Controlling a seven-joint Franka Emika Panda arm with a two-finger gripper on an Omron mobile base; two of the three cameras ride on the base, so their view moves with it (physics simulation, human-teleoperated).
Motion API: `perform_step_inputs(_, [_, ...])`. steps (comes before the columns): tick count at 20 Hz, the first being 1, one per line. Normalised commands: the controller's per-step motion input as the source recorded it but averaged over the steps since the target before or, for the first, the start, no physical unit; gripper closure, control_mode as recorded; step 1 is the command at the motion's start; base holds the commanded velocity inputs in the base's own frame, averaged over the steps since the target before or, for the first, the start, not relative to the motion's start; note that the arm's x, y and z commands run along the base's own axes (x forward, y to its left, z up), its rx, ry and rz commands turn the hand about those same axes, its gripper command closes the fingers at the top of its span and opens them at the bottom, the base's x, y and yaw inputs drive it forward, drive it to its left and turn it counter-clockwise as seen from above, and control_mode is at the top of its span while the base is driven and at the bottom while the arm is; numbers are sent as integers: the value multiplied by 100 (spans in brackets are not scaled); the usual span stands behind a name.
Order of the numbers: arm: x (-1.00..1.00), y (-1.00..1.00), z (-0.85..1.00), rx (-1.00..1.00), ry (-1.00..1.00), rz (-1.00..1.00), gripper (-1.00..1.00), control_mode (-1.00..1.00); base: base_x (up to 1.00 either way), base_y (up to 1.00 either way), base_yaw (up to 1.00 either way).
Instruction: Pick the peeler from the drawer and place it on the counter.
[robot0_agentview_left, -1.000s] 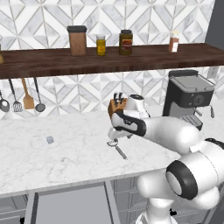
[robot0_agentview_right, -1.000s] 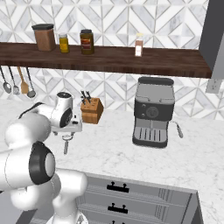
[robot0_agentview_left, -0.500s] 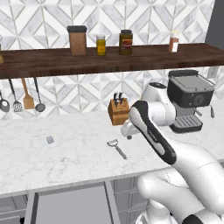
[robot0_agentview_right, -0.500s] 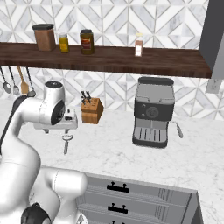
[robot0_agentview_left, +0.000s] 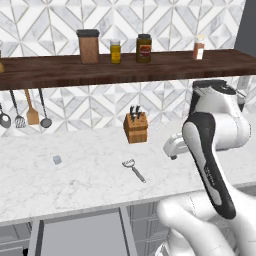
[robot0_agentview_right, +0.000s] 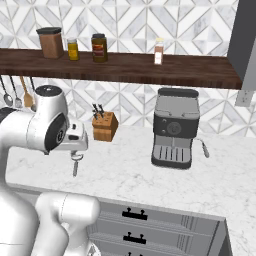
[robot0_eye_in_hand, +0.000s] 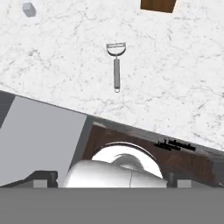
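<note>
The peeler (robot0_agentview_left: 133, 169) lies mid-frame on the counter (robot0_agentview_left: 75, 185) (task looks done), gripper (robot0_agentview_left: 171, 148) state indiscernible.

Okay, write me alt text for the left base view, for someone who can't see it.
A small grey peeler lies flat on the white marble counter, in front of a wooden knife block. The white robot arm rises at right, and the open drawer shows below.

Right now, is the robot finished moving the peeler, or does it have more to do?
It looks almost finished. The peeler lies flat on the white counter, in front of the knife block, with nothing touching it. The drawer below is open and its floor looks bare. The arm is raised away from the peeler, holding nothing that I can see. Nothing seems left, except maybe closing the drawer.
</note>
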Motion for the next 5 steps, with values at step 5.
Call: perform_step_inputs(5, [-64,-31,58,-1,0,-2,-100,-100,0,0,0])
